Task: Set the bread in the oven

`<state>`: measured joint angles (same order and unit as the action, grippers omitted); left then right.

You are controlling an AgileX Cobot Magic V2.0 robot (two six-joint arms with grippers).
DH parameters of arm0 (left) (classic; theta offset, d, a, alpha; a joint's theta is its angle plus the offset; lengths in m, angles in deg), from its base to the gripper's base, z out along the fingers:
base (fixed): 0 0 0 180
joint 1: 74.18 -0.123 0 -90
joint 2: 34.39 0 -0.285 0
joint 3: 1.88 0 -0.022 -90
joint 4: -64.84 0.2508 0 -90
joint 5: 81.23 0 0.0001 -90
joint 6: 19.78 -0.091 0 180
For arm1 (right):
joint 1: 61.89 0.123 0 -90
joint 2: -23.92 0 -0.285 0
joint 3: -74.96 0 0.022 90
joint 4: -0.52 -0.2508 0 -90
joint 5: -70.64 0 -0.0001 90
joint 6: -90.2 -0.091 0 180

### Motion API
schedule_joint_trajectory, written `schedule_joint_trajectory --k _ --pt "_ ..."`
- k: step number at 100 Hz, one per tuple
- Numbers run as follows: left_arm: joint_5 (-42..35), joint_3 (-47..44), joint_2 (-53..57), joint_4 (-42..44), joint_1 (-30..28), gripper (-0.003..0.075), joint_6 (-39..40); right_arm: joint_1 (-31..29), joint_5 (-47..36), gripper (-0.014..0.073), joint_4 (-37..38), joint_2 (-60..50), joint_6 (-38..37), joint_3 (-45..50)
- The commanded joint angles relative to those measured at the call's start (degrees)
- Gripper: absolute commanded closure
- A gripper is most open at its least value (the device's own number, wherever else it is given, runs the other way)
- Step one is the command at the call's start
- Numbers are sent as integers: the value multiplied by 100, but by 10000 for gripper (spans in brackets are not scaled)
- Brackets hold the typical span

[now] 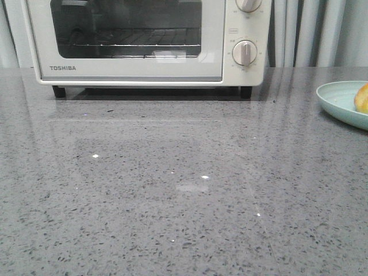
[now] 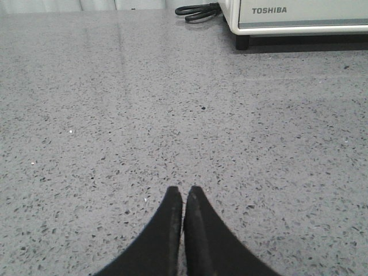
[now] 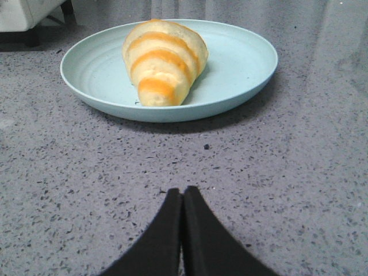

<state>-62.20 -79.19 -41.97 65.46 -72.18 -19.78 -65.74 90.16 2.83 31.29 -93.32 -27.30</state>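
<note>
The cream-white TOSHIBA oven (image 1: 144,43) stands at the back of the grey counter with its glass door shut; its lower corner shows in the left wrist view (image 2: 299,17). The golden-yellow bread (image 3: 164,60) lies on a pale blue plate (image 3: 241,63); in the front view only a sliver of bread (image 1: 362,99) shows at the right edge, on the plate (image 1: 339,98). My right gripper (image 3: 183,192) is shut and empty, low over the counter a short way in front of the plate. My left gripper (image 2: 184,192) is shut and empty over bare counter, well short of the oven. Neither gripper shows in the front view.
A black power cord (image 2: 198,11) lies coiled on the counter beside the oven's left side. The oven has two round knobs (image 1: 245,53) on its right side and black feet (image 1: 58,91). Pale curtains (image 1: 310,31) hang behind the counter.
</note>
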Motion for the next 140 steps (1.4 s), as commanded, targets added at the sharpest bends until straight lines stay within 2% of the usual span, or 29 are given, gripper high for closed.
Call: schedule_joint_trajectory --k 1,15,36,72,80,96,117,140 --pt "-414 -124 144 -8 -11 741 0 -32 -129 646 95 -121 28 151" --pt "-414 -124 144 38 -11 741 0 -32 -129 646 95 -121 28 151" --pt "-414 -124 144 653 -11 741 0 -32 -129 646 95 -121 28 151" --pt "-914 -124 144 650 -11 741 0 -32 -176 646 95 -121 28 151" --pt "-1291 -124 144 587 -11 741 0 -32 -658 646 -10 -121 28 151" --pt "-2107 -124 144 283 -11 741 0 -32 -1623 646 -1390 -121 28 151" --pt "-2686 -124 144 283 -11 741 0 -32 -3151 646 -1402 -121 28 151" --pt "-3514 -124 144 283 -11 741 0 -32 -4085 646 -1402 -121 28 151"
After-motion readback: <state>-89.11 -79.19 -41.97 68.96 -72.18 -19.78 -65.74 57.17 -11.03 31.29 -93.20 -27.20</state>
